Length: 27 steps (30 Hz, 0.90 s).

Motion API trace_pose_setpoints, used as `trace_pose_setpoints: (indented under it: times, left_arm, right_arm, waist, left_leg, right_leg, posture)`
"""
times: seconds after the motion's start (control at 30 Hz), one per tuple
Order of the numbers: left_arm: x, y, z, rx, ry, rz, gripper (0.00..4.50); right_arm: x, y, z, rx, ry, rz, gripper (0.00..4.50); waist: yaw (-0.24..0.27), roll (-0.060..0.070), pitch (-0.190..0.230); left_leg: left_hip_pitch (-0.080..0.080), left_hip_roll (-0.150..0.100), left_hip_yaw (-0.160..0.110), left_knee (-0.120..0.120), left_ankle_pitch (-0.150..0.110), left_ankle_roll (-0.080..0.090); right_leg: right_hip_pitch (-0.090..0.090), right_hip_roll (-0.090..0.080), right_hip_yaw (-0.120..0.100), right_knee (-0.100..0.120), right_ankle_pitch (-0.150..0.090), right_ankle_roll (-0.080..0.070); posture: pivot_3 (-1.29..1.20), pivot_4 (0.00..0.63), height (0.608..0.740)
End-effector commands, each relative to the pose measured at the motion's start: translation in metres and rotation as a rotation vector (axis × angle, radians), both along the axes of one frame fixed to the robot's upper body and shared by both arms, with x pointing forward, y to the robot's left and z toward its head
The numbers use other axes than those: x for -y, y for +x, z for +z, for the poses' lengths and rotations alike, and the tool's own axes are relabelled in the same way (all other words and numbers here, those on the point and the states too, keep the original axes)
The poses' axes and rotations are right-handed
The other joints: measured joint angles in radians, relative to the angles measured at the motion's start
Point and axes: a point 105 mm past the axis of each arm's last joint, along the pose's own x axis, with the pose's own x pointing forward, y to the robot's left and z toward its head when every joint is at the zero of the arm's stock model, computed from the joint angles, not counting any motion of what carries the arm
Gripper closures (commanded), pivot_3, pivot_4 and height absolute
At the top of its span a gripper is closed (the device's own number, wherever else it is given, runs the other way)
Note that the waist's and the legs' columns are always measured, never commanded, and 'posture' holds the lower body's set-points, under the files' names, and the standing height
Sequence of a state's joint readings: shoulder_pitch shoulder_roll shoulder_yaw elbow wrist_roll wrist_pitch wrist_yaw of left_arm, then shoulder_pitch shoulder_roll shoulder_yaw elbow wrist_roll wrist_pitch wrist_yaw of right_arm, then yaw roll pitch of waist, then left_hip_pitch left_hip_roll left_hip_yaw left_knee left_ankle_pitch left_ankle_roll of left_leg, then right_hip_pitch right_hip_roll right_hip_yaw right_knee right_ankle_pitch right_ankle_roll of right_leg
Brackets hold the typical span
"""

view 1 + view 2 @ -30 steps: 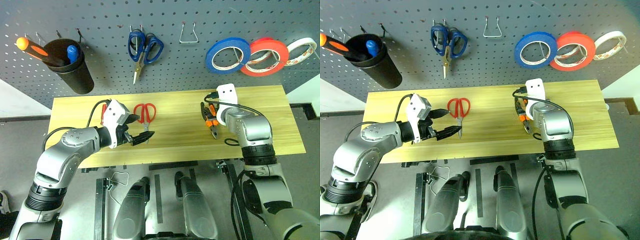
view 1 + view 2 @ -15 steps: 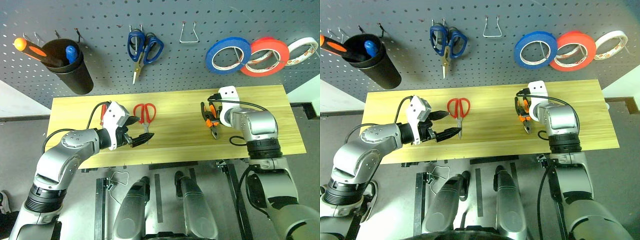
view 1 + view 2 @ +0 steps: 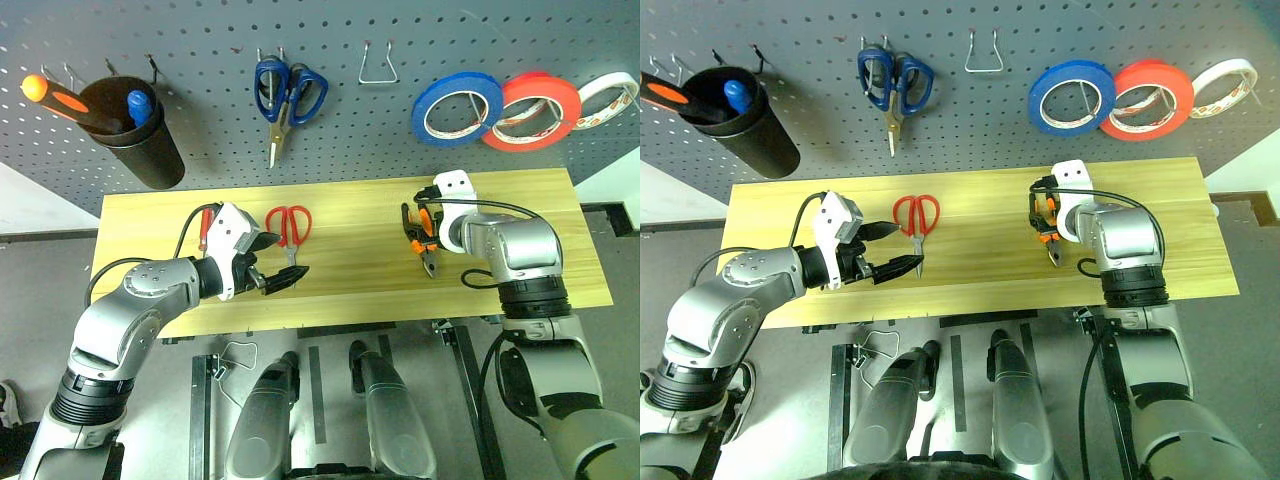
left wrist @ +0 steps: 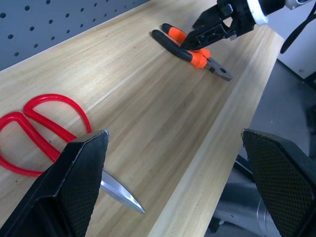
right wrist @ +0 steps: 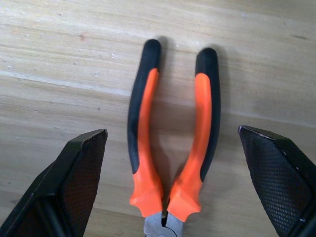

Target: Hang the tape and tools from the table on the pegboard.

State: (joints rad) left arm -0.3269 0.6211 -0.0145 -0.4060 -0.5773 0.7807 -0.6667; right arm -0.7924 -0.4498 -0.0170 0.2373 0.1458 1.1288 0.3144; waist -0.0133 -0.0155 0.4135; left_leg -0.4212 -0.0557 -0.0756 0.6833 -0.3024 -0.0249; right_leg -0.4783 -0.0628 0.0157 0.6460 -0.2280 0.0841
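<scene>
Left eye view is showing the pegboard (image 3: 200,40) already carrying the blue tape (image 3: 457,110) at two o'clock, while on the table (image 3: 350,290) the pliers (image 3: 420,238) and red scissors (image 3: 291,230) are still lying flat. The right gripper (image 3: 422,222) has been swinging round over the last second and is now sitting released, fingers straddling the pliers' handles, so a grab looks imminent. The left gripper (image 3: 278,265) is hovering released just beside the scissors' blades, unmoved.
</scene>
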Motion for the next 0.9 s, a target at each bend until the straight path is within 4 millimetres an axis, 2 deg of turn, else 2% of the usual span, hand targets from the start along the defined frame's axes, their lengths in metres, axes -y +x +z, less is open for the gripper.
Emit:
trace_pose_setpoints:
  times: [0.03, 0.2, 0.43, 0.77, 0.9]
  left_arm:
    - [0.004, -0.005, 0.006, 0.033, -0.009, -0.016, 0.0]
    - [0.005, -0.006, 0.008, 0.036, -0.013, -0.019, 0.0]
    - [0.003, -0.008, 0.006, 0.029, -0.007, -0.016, 0.0]
    - [0.004, -0.01, 0.007, 0.026, -0.01, -0.012, 0.0]
    - [0.004, -0.013, 0.009, 0.025, -0.009, -0.013, 0.0]
  right_arm:
    - [0.003, 0.0, 0.012, 0.035, -0.011, 0.007, 0.05]
    - [0.002, -0.001, 0.01, 0.029, -0.012, 0.006, 0.05]
    - [-0.005, -0.004, -0.01, -0.02, -0.003, 0.009, 0.05]
    - [-0.008, -0.004, -0.014, -0.038, 0.0, 0.017, 0.05]
    - [-0.007, -0.003, -0.023, -0.056, -0.001, 0.008, 0.05]
  waist:
    - [0.0, 0.0, 0.0]
    - [-0.001, 0.0, 0.001]
    - [-0.001, 0.0, 0.002]
    - [-0.001, 0.0, 0.003]
    - [0.0, 0.0, 0.004]
  left_leg:
    - [0.0, 0.0, 0.0, 0.0, 0.0, 0.0]
    - [0.0, 0.0, 0.0, 0.0, 0.0, 0.0]
    - [0.0, 0.0, 0.0, 0.0, 0.0, 0.0]
    - [-0.001, 0.0, 0.0, 0.0, -0.001, 0.002]
    - [-0.001, 0.0, 0.0, 0.0, -0.001, 0.003]
  right_leg:
    - [0.0, 0.0, 0.0, 0.0, 0.0, 0.0]
    - [0.0, 0.0, 0.0, 0.0, 0.0, 0.0]
    - [0.0, 0.0, 0.0, 0.0, 0.0, 0.0]
    - [-0.001, 0.0, 0.0, 0.0, 0.0, 0.0]
    - [-0.001, 0.0, 0.0, 0.0, 0.0, 0.0]
  posture:
    - [0.05, 0.45, 0.74]
    - [0.06, 0.461, 0.74]
    - [0.06, 0.468, 0.74]
    - [0.06, 0.479, 0.74]
    - [0.06, 0.492, 0.74]
